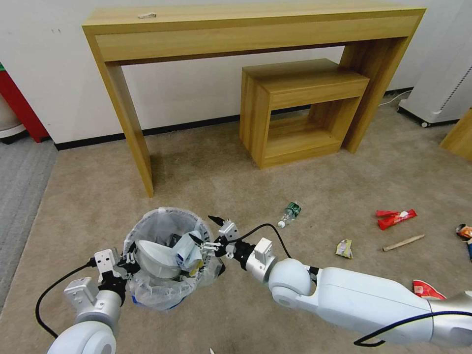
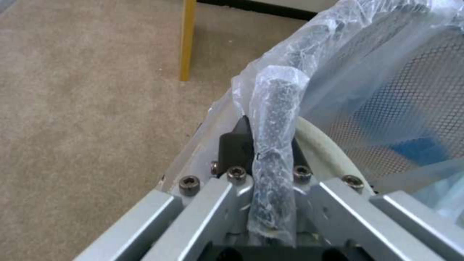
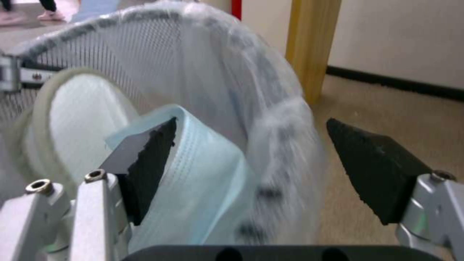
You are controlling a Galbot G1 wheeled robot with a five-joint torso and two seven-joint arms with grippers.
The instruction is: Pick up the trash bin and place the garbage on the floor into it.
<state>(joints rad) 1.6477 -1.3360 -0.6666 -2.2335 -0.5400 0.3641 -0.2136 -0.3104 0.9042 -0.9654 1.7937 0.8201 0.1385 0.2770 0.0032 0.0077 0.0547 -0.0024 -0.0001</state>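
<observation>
The trash bin (image 1: 167, 258) sits near the robot on the left of the tan floor (image 1: 206, 172), in front of the long wooden table (image 1: 246, 29). Its rim is wrapped in a crinkly white bag, and a white slipper (image 1: 157, 258) already lies inside. The left gripper (image 1: 129, 259) holds the bin at its near-left rim; in the left wrist view its fingers (image 2: 237, 145) are pressed together on the bagged rim (image 2: 275, 119). The right gripper (image 1: 212, 230) is at the bin's right rim with its fingers spread wide, one tip inside the bin, the other outside. A blue face mask (image 3: 203, 174) lies against the inner finger (image 3: 145, 163), draped just inside the rim and no longer pinched.

The step in hand looks like dropping the mask into the bin. More garbage lies on the floor to the right: a clear bottle (image 1: 290, 214), a crumpled wrapper (image 1: 345, 248), a red packet (image 1: 396, 218) and a wooden stick (image 1: 403, 242).

The next move probably calls for lifting the right gripper clear of the rim without dragging the mask or bag out, then reaching for the bottle, the nearest piece.
</observation>
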